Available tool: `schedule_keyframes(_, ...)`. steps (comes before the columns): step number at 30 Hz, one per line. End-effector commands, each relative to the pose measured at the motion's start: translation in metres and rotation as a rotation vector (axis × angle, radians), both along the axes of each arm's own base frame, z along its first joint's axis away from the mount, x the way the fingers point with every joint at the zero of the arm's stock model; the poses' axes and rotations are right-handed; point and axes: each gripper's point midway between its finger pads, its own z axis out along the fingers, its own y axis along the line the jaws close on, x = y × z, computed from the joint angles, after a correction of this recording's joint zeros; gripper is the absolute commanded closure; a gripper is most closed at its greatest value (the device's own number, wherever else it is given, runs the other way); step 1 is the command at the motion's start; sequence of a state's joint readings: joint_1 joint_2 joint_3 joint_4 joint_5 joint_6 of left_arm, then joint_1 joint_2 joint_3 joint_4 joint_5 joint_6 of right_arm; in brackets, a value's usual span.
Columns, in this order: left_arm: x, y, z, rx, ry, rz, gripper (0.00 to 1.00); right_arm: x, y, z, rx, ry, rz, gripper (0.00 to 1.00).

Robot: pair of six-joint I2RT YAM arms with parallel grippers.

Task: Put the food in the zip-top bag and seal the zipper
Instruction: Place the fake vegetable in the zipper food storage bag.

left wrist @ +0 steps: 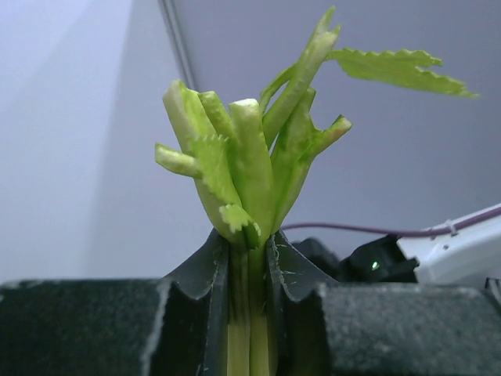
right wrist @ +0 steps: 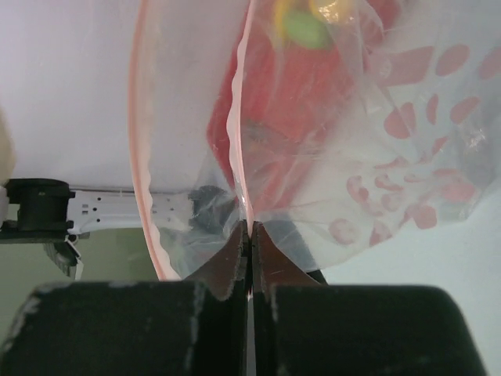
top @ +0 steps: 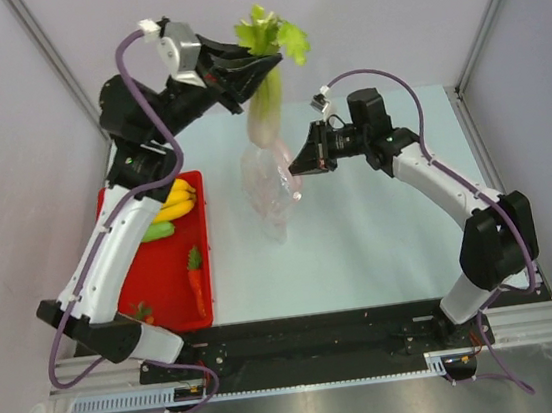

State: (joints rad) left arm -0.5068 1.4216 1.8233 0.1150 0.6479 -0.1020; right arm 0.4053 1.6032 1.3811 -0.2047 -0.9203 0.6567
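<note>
Pale grey walls close in a light table (top: 379, 224), seen from above. Left of centre in the top view lies a red rectangular tray (top: 169, 280). It holds yellow toy bananas (top: 177, 201) at its far end, a green toy vegetable (top: 158, 231) just below them, an orange toy carrot (top: 197, 282) along its right side and a small red toy strawberry (top: 143, 311) near the bottom left corner, partly hidden by the arm.

At the upper middle of the top view the left gripper (top: 264, 67) is raised high. Its jaws are closed tight on the stalk of a green-and-white toy celery (top: 266, 87), which hangs upright with its leafy end up. In the left wrist view the leaves (left wrist: 250, 157) fan out above the dark fingers (left wrist: 196, 282).

Directly beneath the celery stands a clear crinkly plastic zip-top bag (top: 272, 192), near the middle of the table. The celery's pale lower end reaches the bag's top; whether it is inside cannot be told.

The right gripper (top: 296, 164) pinches the bag's upper right edge with its jaws fully closed. The right wrist view shows the pinkish-red zipper strip (right wrist: 139, 141) curving wide open above the fingers (right wrist: 227, 258).
</note>
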Motion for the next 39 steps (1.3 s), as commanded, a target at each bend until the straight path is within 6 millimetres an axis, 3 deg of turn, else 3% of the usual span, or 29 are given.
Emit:
schedule_keyframes(1, -0.014, -0.027, 0.031, -0.116, -0.054, -0.069, 1.00, 0.005, 0.009, -0.005, -0.047, -0.028, -0.015, 1.00)
schedule_keyframes(6, -0.008, -0.059, 0.023, -0.122, 0.021, -0.148, 1.00, 0.002, 0.016, -0.001, -0.052, -0.030, -0.008, 1.00)
schedule_keyframes(9, 0.002, -0.065, 0.006, -0.109, 0.074, -0.144, 1.00, 0.002, 0.013, 0.007, -0.037, -0.036, -0.014, 1.00)
schedule_keyframes(10, 0.009, -0.068, -0.011, -0.088, 0.098, -0.130, 1.00, 0.003, 0.010, 0.008, -0.035, -0.040, -0.019, 1.00)
schedule_keyframes(12, 0.008, -0.065, -0.021, -0.074, 0.110, -0.118, 1.00, 0.002, 0.008, 0.011, -0.030, -0.039, -0.024, 1.00)
schedule_keyframes(13, 0.013, -0.068, -0.041, -0.039, 0.141, -0.109, 1.00, 0.004, 0.006, 0.012, -0.027, -0.037, -0.032, 1.00)
schedule_keyframes(15, 0.006, -0.059, -0.047, -0.025, 0.142, -0.095, 1.00, 0.002, 0.002, 0.016, -0.020, -0.041, -0.035, 1.00)
schedule_keyframes(16, 0.010, -0.059, -0.064, 0.007, 0.154, -0.075, 1.00, 0.002, 0.000, 0.015, -0.019, -0.040, -0.038, 1.00)
schedule_keyframes(18, 0.013, -0.044, -0.073, 0.027, 0.183, -0.028, 1.00, 0.002, -0.007, 0.018, -0.003, -0.043, -0.050, 1.00)
schedule_keyframes(20, 0.022, -0.034, -0.094, 0.070, 0.241, 0.027, 1.00, 0.001, -0.009, 0.019, 0.009, -0.042, -0.051, 1.00)
schedule_keyframes(28, 0.050, 0.005, -0.114, 0.126, 0.337, 0.299, 1.00, -0.006, -0.009, 0.024, 0.018, -0.104, -0.031, 1.00)
schedule_keyframes(33, 0.045, 0.005, -0.108, 0.101, 0.285, 0.281, 1.00, -0.016, 0.000, 0.028, 0.018, -0.137, 0.007, 1.00)
schedule_keyframes(38, 0.038, -0.001, -0.080, -0.009, 0.183, 0.253, 1.00, -0.025, 0.011, 0.033, 0.066, -0.133, 0.068, 1.00)
schedule_keyframes(39, 0.039, -0.002, -0.083, -0.012, 0.174, 0.257, 1.00, -0.025, 0.012, 0.032, 0.081, -0.089, 0.071, 1.00)
